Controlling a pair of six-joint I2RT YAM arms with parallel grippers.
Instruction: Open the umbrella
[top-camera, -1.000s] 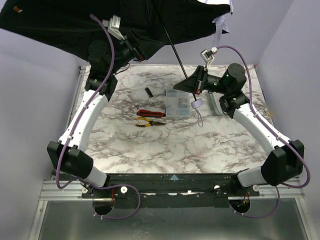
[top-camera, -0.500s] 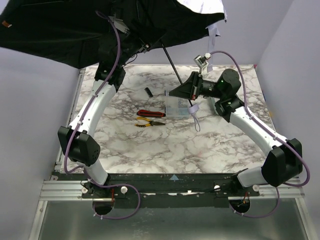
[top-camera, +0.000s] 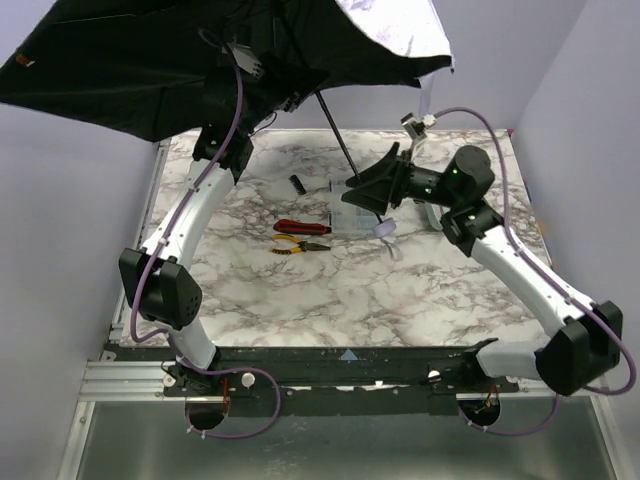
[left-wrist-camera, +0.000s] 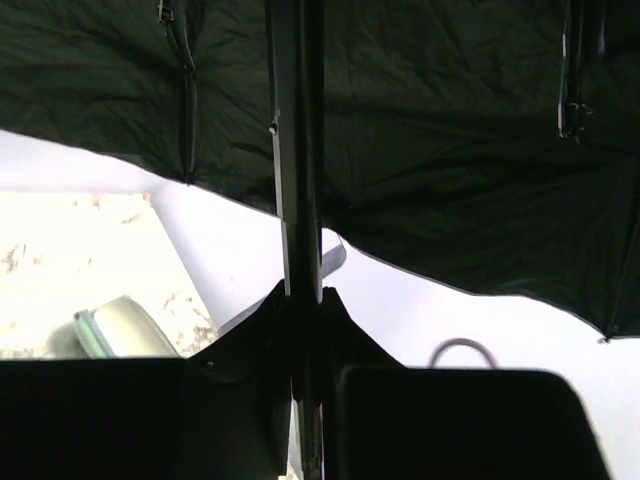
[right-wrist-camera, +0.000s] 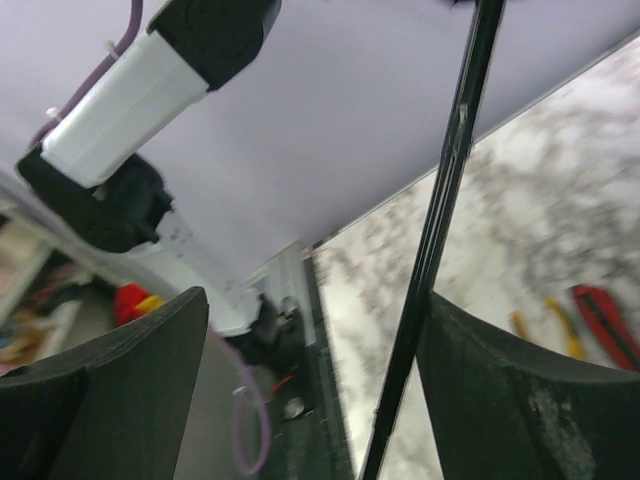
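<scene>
The umbrella stands open. Its canopy (top-camera: 150, 55) shows a black underside at the top left and a pale lavender-white patch at the top right. The thin black shaft (top-camera: 345, 150) slants down to the small lavender handle (top-camera: 385, 228), whose strap hangs below it. High under the canopy, my left gripper (top-camera: 295, 98) is shut on the shaft (left-wrist-camera: 297, 180), which runs straight up between its jaws (left-wrist-camera: 300, 300). My right gripper (top-camera: 362, 190) is open around the lower shaft. Its fingers (right-wrist-camera: 130, 390) stand wide apart (right-wrist-camera: 310, 380), and the shaft (right-wrist-camera: 445, 200) passes close to the right one.
A clear plastic parts box (top-camera: 355, 208) sits mid-table under the right gripper. A red utility knife (top-camera: 300, 227), yellow-handled pliers (top-camera: 298, 245) and a small black piece (top-camera: 297, 183) lie to its left. A mint-green tube case (left-wrist-camera: 115, 325) lies on the marble table (top-camera: 330, 300) at the right.
My left gripper moved under the canopy and closed on the shaft. My right gripper let go of the lower shaft and now stands open. The canopy has tilted.
</scene>
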